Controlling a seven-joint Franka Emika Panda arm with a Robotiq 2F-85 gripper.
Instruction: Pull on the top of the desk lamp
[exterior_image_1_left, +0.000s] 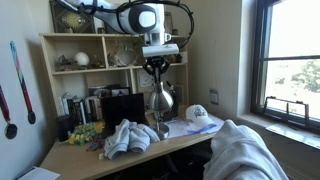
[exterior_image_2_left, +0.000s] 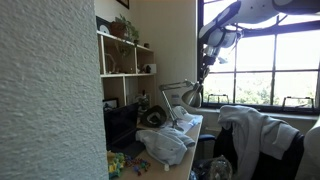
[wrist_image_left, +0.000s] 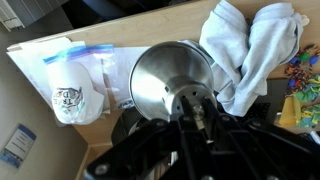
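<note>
Wrist view: your tool (wrist_image_left: 192, 120) hangs over the top of the desk lamp (wrist_image_left: 190, 102).
Tool state: clenched.
Counter (wrist_image_left: 160, 30): white cap (wrist_image_left: 73, 100) near desk lamp (wrist_image_left: 165, 72).

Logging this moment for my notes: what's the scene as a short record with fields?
tool: at the top of the desk lamp; shut on it
desk lamp: silver, upright on the desk
white cap: on the desk beside the lamp
white cloth: bunched near the desk's front edge
laptop: black, behind the cloth
</note>
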